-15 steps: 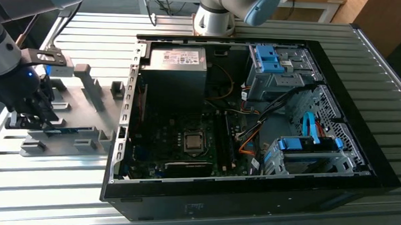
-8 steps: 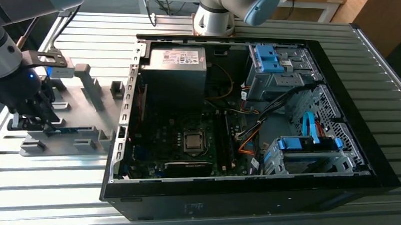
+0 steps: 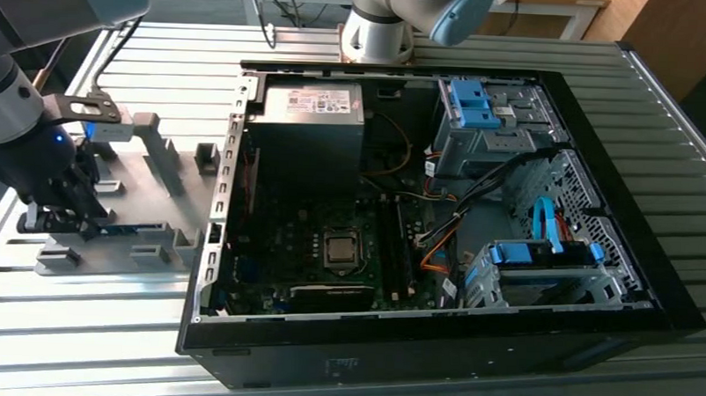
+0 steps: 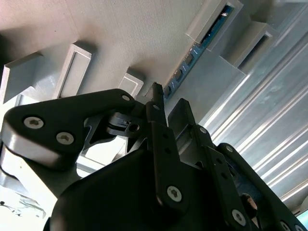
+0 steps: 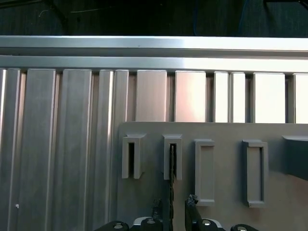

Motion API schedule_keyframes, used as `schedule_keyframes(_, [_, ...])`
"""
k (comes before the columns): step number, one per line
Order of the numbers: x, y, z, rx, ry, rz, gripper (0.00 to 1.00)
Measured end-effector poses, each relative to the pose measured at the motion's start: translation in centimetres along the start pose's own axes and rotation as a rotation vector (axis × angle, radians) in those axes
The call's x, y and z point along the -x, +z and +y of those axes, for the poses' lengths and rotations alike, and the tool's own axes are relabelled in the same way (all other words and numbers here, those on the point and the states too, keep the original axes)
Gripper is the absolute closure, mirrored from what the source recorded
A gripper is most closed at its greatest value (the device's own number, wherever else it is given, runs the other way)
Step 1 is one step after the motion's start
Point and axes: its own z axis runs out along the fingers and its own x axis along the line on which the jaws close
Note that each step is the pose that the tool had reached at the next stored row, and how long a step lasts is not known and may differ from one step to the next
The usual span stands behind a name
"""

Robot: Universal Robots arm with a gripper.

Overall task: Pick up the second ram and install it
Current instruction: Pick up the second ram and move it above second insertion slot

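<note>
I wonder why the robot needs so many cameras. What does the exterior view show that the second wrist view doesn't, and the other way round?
The exterior view gives the big picture: the open computer case with its blue drive-bay clips, to the exterior view's right of the grey fixture. The second wrist view gives the close-up: the black fingers right by the second ram, its blue-green edge and dark chips standing in a slotted block. Both show the gripper down at that fixture.

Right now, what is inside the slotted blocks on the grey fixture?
The second ram stands on edge in the slotted blocks of the grey fixture, with its blue-green board and dark chips showing between them. The part sunk in the slots is covered.
</note>
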Motion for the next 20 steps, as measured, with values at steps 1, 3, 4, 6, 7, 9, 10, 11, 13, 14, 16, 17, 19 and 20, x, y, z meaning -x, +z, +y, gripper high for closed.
schedule_keyframes(1, [0.0, 0.1, 0.01, -0.0001, 0.0, 0.0, 0.68])
schedule_keyframes(3, [-0.02, 0.27, 0.02, 0.0, -0.001, 0.0001, 0.68])
schedule_keyframes(4, [-0.02, 0.33, 0.03, -0.0001, -0.001, 0.0001, 0.68])
schedule_keyframes(6, [-0.02, 0.45, 0.03, -0.0001, -0.002, 0.0001, 0.68])
schedule_keyframes(7, [-0.03, 0.5, 0.03, -0.0002, -0.003, 0.0001, 0.68])
schedule_keyframes(9, [-0.04, 0.61, 0.03, -0.0007, -0.005, 0.0, 0.68])
schedule_keyframes(10, [-0.04, 0.67, 0.03, -0.0009, -0.006, 0.0, 0.68])
schedule_keyframes(11, [-0.04, 0.72, 0.03, -0.0011, -0.007, 0.0, 0.68])
schedule_keyframes(13, [-0.06, 0.79, 0.06, -0.0014, -0.01, 0.0, 0.68])
schedule_keyframes(14, [-0.06, 0.82, 0.08, -0.0015, -0.012, 0.0, 0.68])
schedule_keyframes(16, [-0.06, 0.87, 0.1, -0.0014, -0.014, 0.0001, 0.68])
schedule_keyframes(17, [-0.06, 0.92, 0.1, -0.0014, -0.015, 0.0001, 0.68])
schedule_keyframes(19, [-0.06, 1.0, 0.1, -0.0014, -0.018, 0.0001, 0.68])
schedule_keyframes(20, [-0.06, 1.04, 0.1, -0.0014, -0.019, 0.0, 0.68])
